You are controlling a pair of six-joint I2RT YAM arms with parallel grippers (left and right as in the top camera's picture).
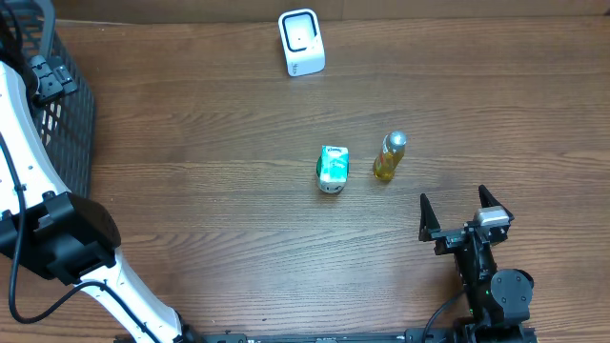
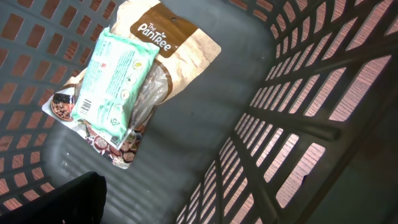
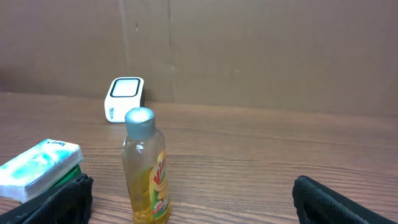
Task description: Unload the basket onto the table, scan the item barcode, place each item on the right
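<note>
A white barcode scanner stands at the table's far edge. Mid-table are a green and white pack and an upright yellow bottle with a silver cap. My right gripper is open and empty, a short way in front of the bottle, which stands left of its centre line. In the left wrist view a green pack lies on a brown bag on the basket floor. One left finger shows there, wide open with nothing in it.
The black slatted basket sits at the table's left end, with my white left arm reaching into it. Bare wooden table lies between the basket and the mid-table items.
</note>
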